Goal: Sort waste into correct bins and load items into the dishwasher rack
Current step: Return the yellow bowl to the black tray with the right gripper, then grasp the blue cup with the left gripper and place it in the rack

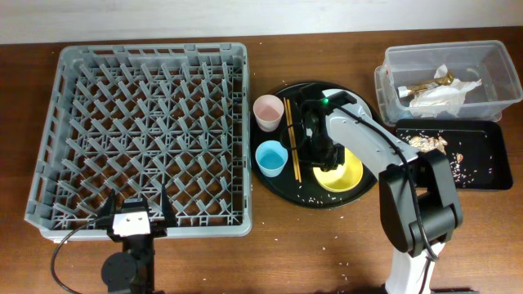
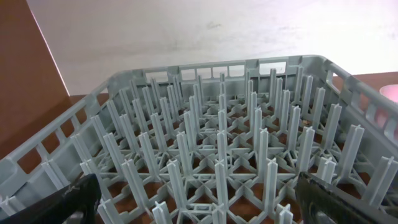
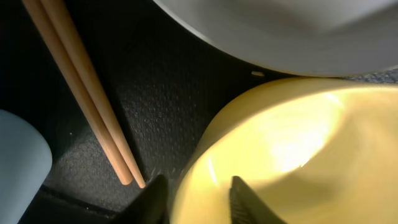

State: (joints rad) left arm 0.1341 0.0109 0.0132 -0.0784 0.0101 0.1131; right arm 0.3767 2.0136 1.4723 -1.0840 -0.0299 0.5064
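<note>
Bowl (image 3: 292, 155), one and yellow, sits at 5 o'clock on the round tray (image 1: 282, 186). The right gripper (image 3: 196, 202) straddles its rim with a narrow gap, one finger inside and one outside; whether they pinch it I cannot tell. Sharing that tray are two cups, pink (image 1: 267, 112) at 10 o'clock and blue (image 1: 270, 158) at 8, one pair of chopsticks (image 1: 292, 139) just beside them, and one grey plate (image 3: 298, 31) at 1 o'clock. One rack (image 1: 139, 135) fills the table's 9 o'clock side; the left gripper (image 1: 136, 211) hangs spread wide at its near edge. One tub (image 1: 498, 77) at 2 o'clock holds a napkin (image 1: 441, 98) and a wrapper (image 1: 429, 85); one black tray (image 1: 482, 175) at 3 o'clock holds scraps (image 1: 426, 144). The table (image 1: 327, 261) is brown wood, with a pale surface beyond its far edge.
</note>
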